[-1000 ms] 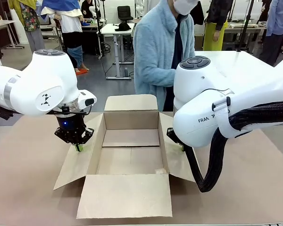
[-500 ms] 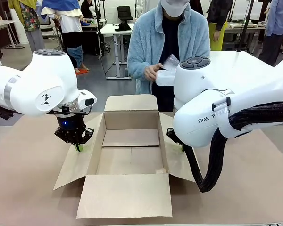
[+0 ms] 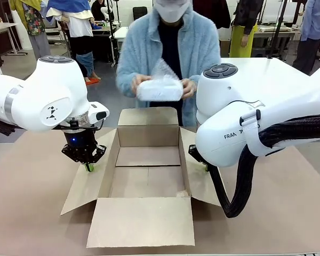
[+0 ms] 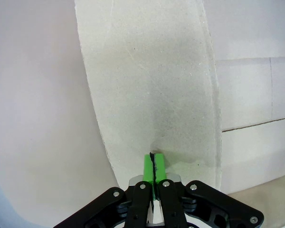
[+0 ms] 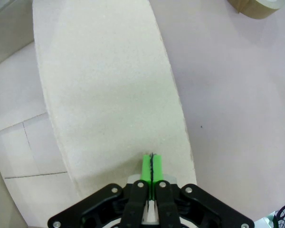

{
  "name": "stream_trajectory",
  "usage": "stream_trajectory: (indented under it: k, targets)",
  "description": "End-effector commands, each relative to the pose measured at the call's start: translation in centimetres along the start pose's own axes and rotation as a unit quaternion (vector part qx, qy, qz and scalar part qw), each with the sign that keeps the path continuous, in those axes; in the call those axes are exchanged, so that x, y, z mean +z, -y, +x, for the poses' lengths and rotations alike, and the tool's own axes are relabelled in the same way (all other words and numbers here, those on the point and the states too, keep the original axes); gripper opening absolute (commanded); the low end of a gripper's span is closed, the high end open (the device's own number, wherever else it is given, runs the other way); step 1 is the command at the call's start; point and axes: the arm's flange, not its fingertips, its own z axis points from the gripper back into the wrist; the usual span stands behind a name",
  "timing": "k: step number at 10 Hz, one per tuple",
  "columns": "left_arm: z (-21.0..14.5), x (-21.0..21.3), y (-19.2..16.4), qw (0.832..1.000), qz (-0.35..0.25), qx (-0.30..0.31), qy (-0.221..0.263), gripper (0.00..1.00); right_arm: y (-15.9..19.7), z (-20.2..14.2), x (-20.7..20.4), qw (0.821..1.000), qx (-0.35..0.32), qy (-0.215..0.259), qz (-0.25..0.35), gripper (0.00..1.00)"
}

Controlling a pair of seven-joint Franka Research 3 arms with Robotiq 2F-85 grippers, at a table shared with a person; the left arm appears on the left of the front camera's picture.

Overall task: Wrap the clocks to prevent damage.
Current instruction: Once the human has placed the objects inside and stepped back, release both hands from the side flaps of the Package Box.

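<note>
We see one table (image 3: pixel 32 213), one open cardboard box (image 3: pixel 149 184), four flaps spread, left gripper (image 3: pixel 87 166) closed tight and empty, tips on the left flap (image 3: pixel 88 192), right gripper (image 5: pixel 152 164) likewise on the right flap (image 5: pixel 109 95), one bubble-wrapped bundle (image 3: pixel 159 89) in the person's two hands above the far flap, one tape roll (image 5: pixel 256 7).

The person in the fluffy light-blue jacket (image 3: pixel 165 48) swings round from side-on to face the table, and shifts from 1 o'clock of the open brown cardboard box (image 3: pixel 148 136) across to 12 o'clock. A white bubble-wrapped bundle (image 3: pixel 159 88), out of sight a second ago and then tucked up at the chest towards 1 o'clock, now comes out front and centre, lying level. The person's right hand (image 3: pixel 137 84) now grips its 9 o'clock end, the person's left hand (image 3: pixel 188 88) its 3 o'clock end.
</note>
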Motion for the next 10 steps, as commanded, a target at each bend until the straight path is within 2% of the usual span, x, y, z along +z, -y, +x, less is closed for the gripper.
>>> stream_trajectory:
  k: [1, 10]
  targets:
    - [-0.09, -0.10, 0.05, 1.000, 0.006, -0.005, -0.002, 0.00, -0.08, -0.08, -0.23, 1.000, 0.001, 0.001, -0.003, 0.01]
    - [-0.09, -0.10, 0.05, 1.000, 0.006, -0.005, -0.002, 0.00, -0.08, -0.08, -0.23, 1.000, 0.001, 0.001, -0.003, 0.01]
